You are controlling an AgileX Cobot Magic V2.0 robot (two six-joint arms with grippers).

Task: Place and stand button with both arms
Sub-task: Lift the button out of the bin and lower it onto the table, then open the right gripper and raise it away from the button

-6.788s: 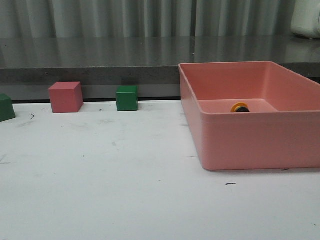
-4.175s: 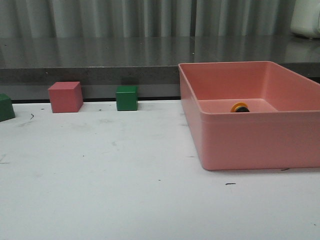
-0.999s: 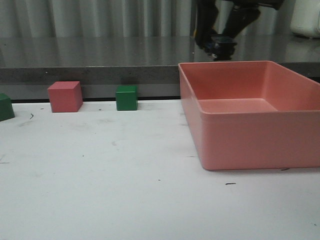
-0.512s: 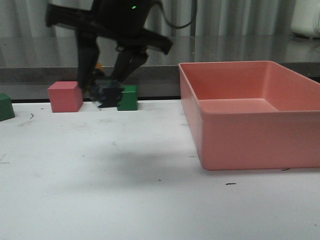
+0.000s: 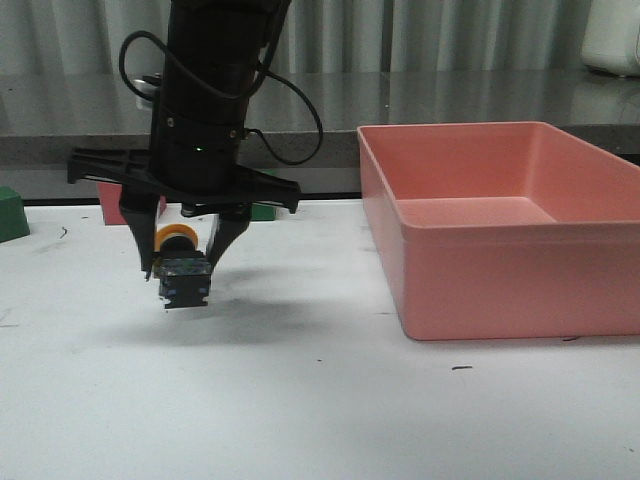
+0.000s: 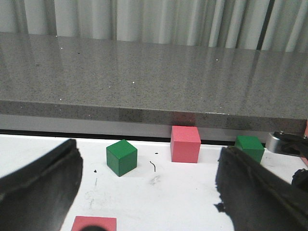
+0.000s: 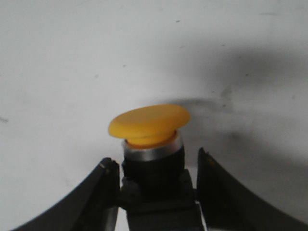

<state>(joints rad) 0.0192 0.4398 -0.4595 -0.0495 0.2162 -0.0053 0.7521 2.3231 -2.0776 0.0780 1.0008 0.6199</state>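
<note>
The button point(image 5: 184, 275) has a yellow cap, black collar and dark blocky base. My right gripper point(image 5: 182, 266) is shut on its base and holds it a little above the white table, left of the middle, with a shadow beneath. In the right wrist view the button point(image 7: 150, 126) sits between the two fingers point(image 7: 107, 192), with the cap pointing away from the wrist; the right gripper point(image 7: 156, 195) is closed on the base. My left gripper point(image 6: 149, 202) is open and empty and does not show in the front view.
A large pink bin point(image 5: 500, 290) stands on the right, with nothing visible in it. A green cube point(image 5: 10, 215) sits at the far left edge. A pink cube point(image 5: 108, 205) and another green cube point(image 5: 265, 211) are mostly hidden behind the arm. The left wrist view shows a green cube point(image 6: 121, 157), a pink cube point(image 6: 185, 144), another green cube point(image 6: 249, 147).
The right arm has carried the button out of the pink bin, leftward across the table, and has now come forward and lower from near the back cubes.
</note>
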